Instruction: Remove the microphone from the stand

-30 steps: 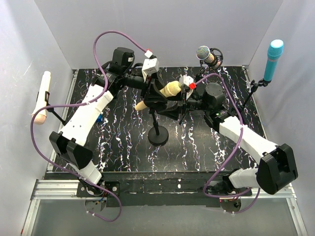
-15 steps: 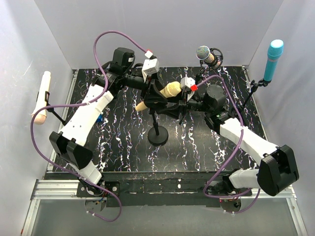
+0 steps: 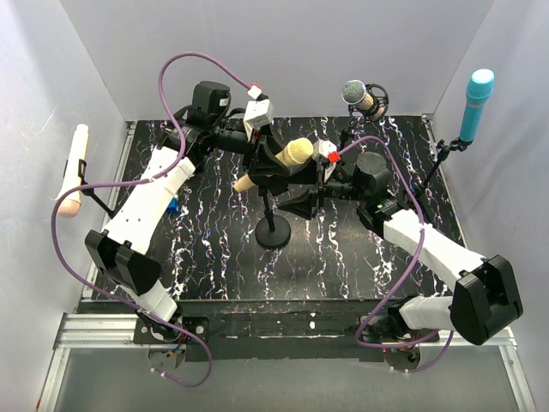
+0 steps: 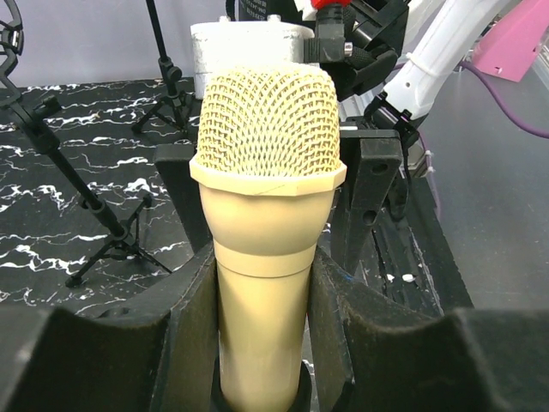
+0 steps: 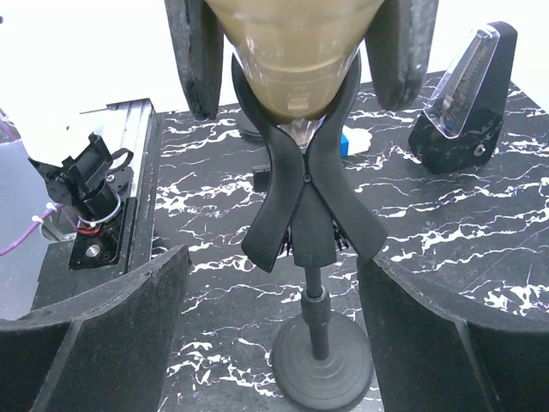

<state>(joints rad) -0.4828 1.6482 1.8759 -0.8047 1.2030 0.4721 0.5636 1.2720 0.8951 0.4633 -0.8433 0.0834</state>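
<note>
The cream microphone sits at the middle of the scene, its narrow tail seated in the clip at the top of the short black stand, which stands on the marbled black tabletop. Its long axis is tilted: seen from above, the mesh head points up and toward the right arm's side, and the tail drops toward the left arm's side. The left hand is pinching the barrel just below the head collar, one pad pressed to each side, so the microphone lies inside that hand and not merely beside it. The right hand is lower down, facing the clip's crossed handles with its fingers spread wide to either side of them, touching nothing (the stand's pole and round base show plainly between them). The left arm therefore has the microphone, and the right hand is the nearer one to the clip. As I judge it, the release turns on the tail leaving the clip along the barrel's own axis, head first, perhaps with the right hand steadying or squeezing those handles.
</note>
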